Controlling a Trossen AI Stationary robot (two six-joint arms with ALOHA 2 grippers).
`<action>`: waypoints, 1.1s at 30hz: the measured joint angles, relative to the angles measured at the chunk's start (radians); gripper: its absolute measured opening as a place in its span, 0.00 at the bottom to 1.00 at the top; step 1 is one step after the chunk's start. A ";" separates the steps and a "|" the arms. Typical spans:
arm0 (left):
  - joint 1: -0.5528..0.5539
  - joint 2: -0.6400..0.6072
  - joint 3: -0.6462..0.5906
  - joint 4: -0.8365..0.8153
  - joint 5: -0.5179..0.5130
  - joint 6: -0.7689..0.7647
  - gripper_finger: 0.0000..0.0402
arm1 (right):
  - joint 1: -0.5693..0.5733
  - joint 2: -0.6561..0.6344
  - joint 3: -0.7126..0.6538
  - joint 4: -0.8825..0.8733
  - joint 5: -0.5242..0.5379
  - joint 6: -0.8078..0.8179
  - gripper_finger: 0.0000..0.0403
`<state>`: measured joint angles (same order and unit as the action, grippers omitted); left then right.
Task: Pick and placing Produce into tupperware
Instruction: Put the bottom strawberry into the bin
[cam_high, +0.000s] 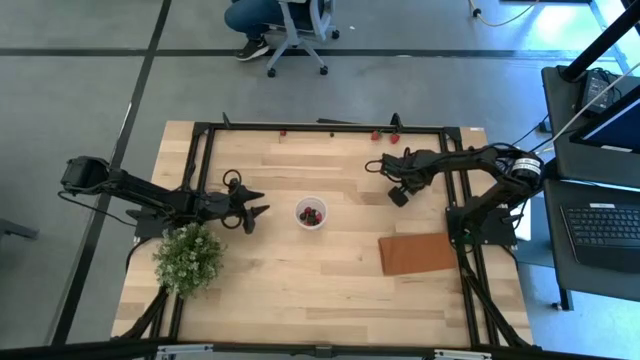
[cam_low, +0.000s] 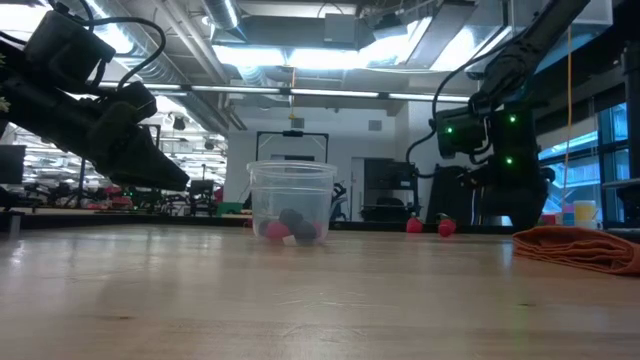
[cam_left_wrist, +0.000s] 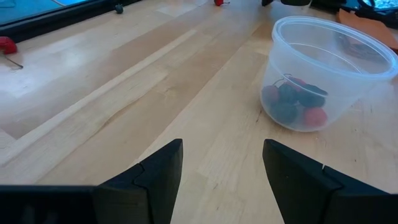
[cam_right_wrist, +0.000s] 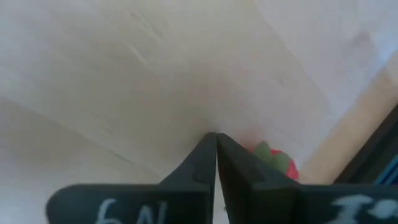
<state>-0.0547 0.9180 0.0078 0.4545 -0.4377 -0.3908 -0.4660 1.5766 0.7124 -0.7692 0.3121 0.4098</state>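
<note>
arms: two, a left arm (cam_high: 140, 195) and a right arm (cam_high: 480, 165)
grippers: two, the left gripper (cam_high: 256, 213) and the right gripper (cam_high: 372, 165)
cups: one clear cup (cam_high: 310, 213) in mid-table
berries in the cup: a few red and dark pieces (cam_left_wrist: 292, 102); exact count cannot be told
loose red berries (cam_high: 385, 136) by the far rail: about three
cloths: one brown cloth (cam_high: 418, 253)
plants: one leafy plant (cam_high: 188, 258)
laptops: one laptop (cam_high: 603, 228) off the table

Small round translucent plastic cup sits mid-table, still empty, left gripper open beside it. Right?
Not empty. The small round translucent plastic cup already holds several red and dark berry pieces, as the left wrist view shows. It does sit mid-table, and the left gripper is open beside it.
</note>
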 joint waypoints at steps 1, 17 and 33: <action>0.000 0.000 0.000 0.000 -0.006 0.000 0.53 | 0.000 -0.001 0.001 -0.002 -0.010 0.013 0.05; 0.000 0.000 0.000 -0.003 -0.025 0.000 0.53 | 0.015 0.002 0.093 -0.086 -0.213 0.262 0.05; 0.000 0.000 0.000 -0.017 -0.025 0.001 0.53 | 0.033 0.001 0.138 -0.058 -0.435 0.529 0.06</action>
<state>-0.0547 0.9184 0.0078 0.4377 -0.4625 -0.3902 -0.4328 1.5780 0.8500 -0.8272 -0.1233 0.9385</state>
